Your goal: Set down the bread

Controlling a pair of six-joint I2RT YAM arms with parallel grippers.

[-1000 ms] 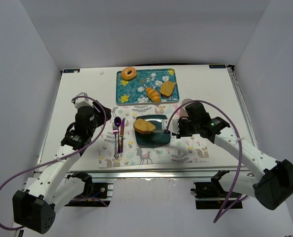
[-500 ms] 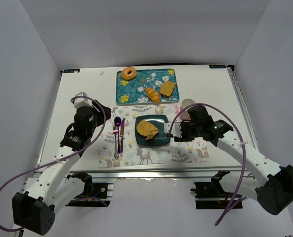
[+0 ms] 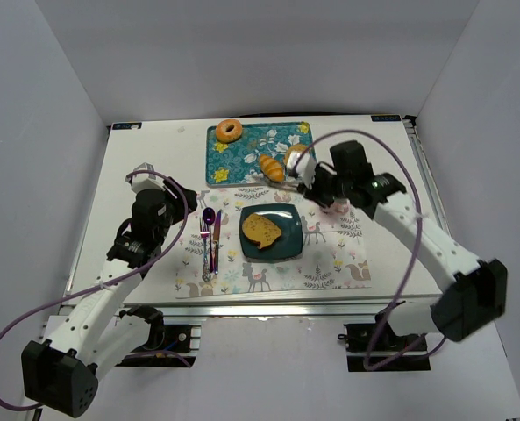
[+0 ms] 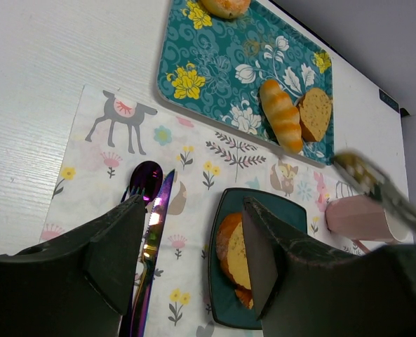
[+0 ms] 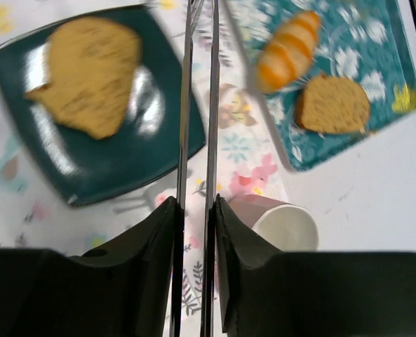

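Observation:
A toasted bread slice (image 3: 261, 229) lies flat on the dark teal square plate (image 3: 288, 247) on the placemat; it also shows in the right wrist view (image 5: 88, 70) and the left wrist view (image 4: 234, 253). My right gripper (image 3: 316, 184) is shut on metal tongs (image 5: 186, 105), held above the mat between the plate and the tray. The tong arms are close together with nothing between them. My left gripper (image 3: 174, 198) is open and empty, left of the cutlery, its jaws wide apart in the left wrist view (image 4: 193, 203).
A floral teal tray (image 3: 242, 162) at the back holds a donut (image 3: 229, 131), a striped roll (image 3: 271, 167) and another bread slice (image 3: 296, 158). A pink cup (image 5: 281, 221) stands under the right gripper. A fork, knife and spoon (image 3: 210, 237) lie left of the plate.
My right gripper with the tongs has pulled away from the plate and moved back toward the tray. The bread slice stays lying on the plate. The left arm has not moved.

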